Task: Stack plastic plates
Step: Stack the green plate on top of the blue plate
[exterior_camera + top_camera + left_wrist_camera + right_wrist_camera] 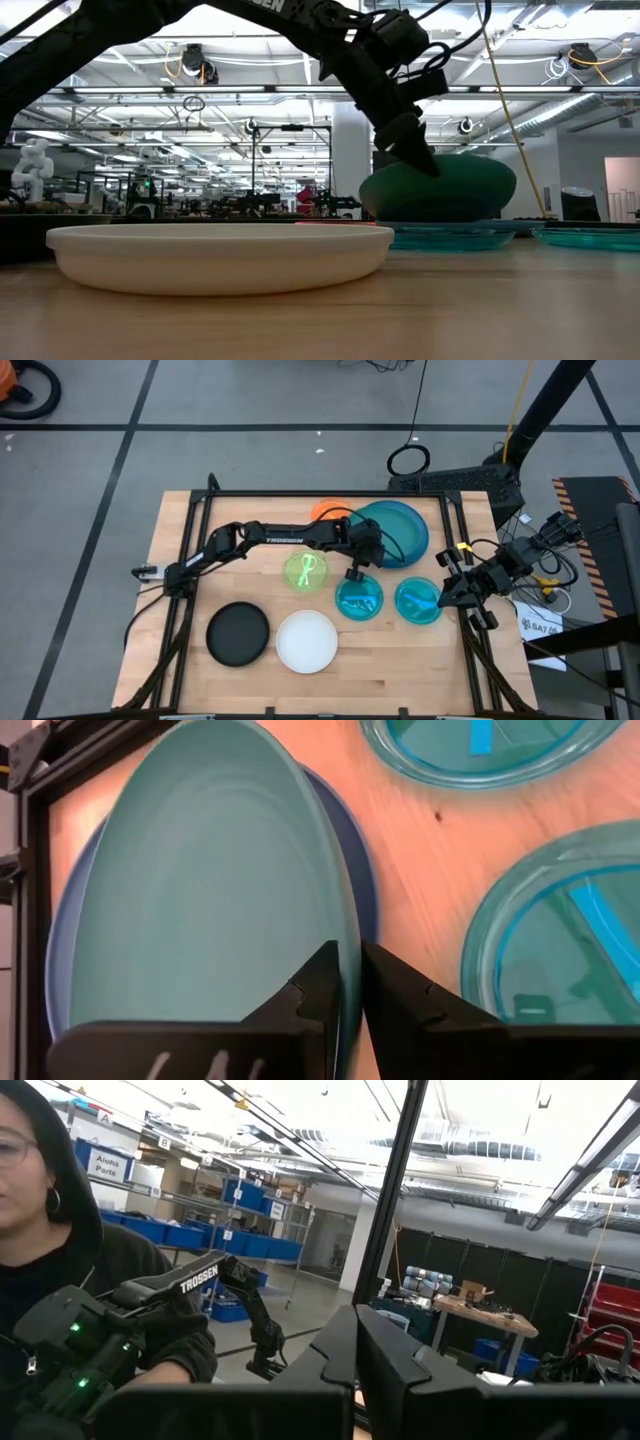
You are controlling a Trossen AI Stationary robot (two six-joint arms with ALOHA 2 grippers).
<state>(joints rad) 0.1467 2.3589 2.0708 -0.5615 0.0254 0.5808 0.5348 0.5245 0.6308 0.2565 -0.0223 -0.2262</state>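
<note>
The dark teal plate (397, 525) lies tilted on the blue plate (362, 870) at the table's far right. My left gripper (348, 952) is shut on the teal plate's rim. The lime green plate (305, 572) lies mid-table, with two cyan plates (358, 600) (418, 601) to its right. The black plate (238, 633) and the white plate (307, 641) sit near the front edge. My left arm partly hides the orange plate (322, 509). My right gripper (443, 592) is shut and hovers at the table's right edge beside the right cyan plate. My left gripper pinches the dark teal plate's rim (340, 925) between its two fingers, one inside the plate and one outside, slanting down from the table's left. The held side is raised. In the low view the plate (450, 190) stands tilted, its opposite side on the blue plate.
A black frame rail (300, 494) runs along the table's far edge behind the large plates. The right cyan plate lies close to my right gripper. Bare wood (400, 660) shows at the front right. A person in dark clothes (60, 1250) stands at the table's front side.
</note>
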